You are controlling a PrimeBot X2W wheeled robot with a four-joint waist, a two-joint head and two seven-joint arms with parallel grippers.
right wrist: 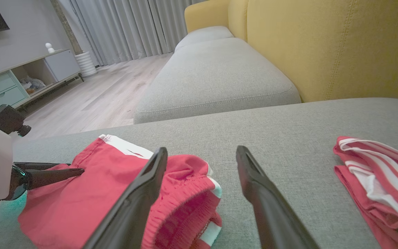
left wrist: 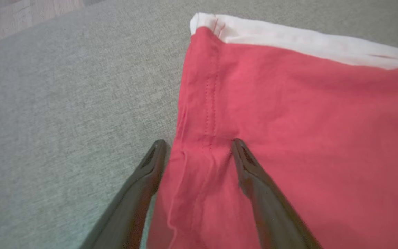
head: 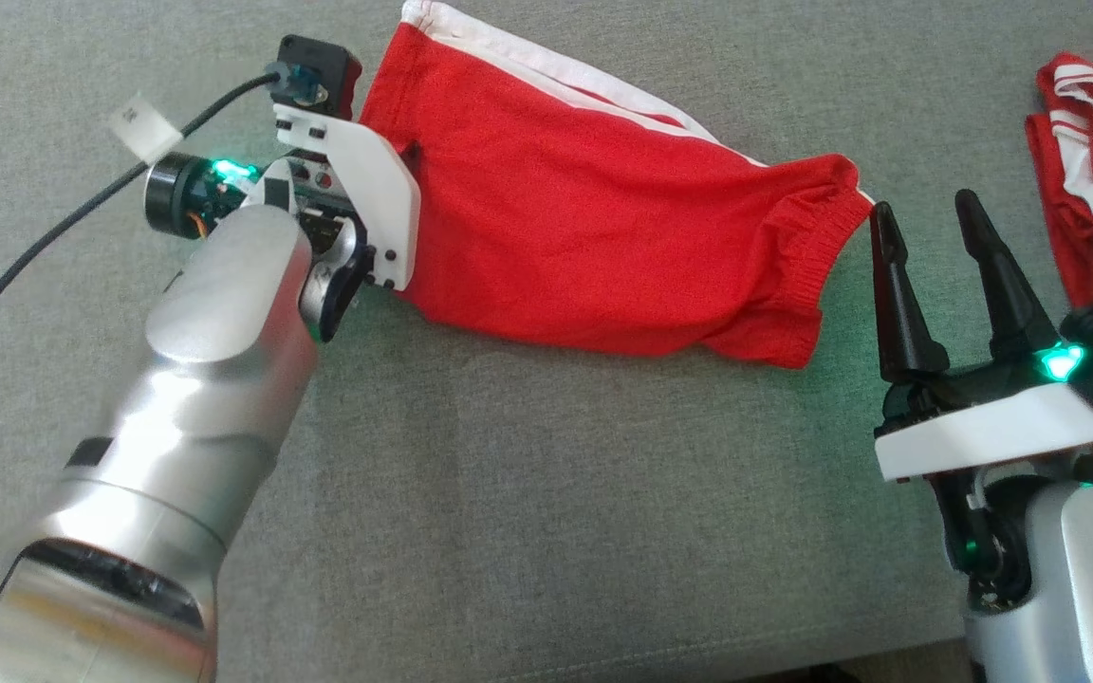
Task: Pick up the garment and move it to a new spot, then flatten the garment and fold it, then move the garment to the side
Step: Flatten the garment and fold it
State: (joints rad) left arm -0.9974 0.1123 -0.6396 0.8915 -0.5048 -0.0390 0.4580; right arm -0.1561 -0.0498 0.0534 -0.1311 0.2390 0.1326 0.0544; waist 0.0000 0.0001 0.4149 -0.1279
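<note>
The garment [head: 603, 228] is a pair of red shorts with a white side stripe, lying spread on the grey sofa cushion [head: 546, 493]. My left gripper [left wrist: 199, 145] is open at its left hem: one finger rests on the cushion beside the edge, the other on top of the red cloth. From above, the white wrist plate hides most of the left gripper [head: 409, 166]. My right gripper [head: 926, 228] stands open just right of the elastic waistband [right wrist: 185, 197], holding nothing and apart from the cloth.
A second red garment with white stripes [head: 1087, 190] lies folded at the far right of the cushion. A black cable [head: 53, 228] trails off to the left. The yellow backrest [right wrist: 323, 45] rises behind, and the cushion's front edge runs along the bottom.
</note>
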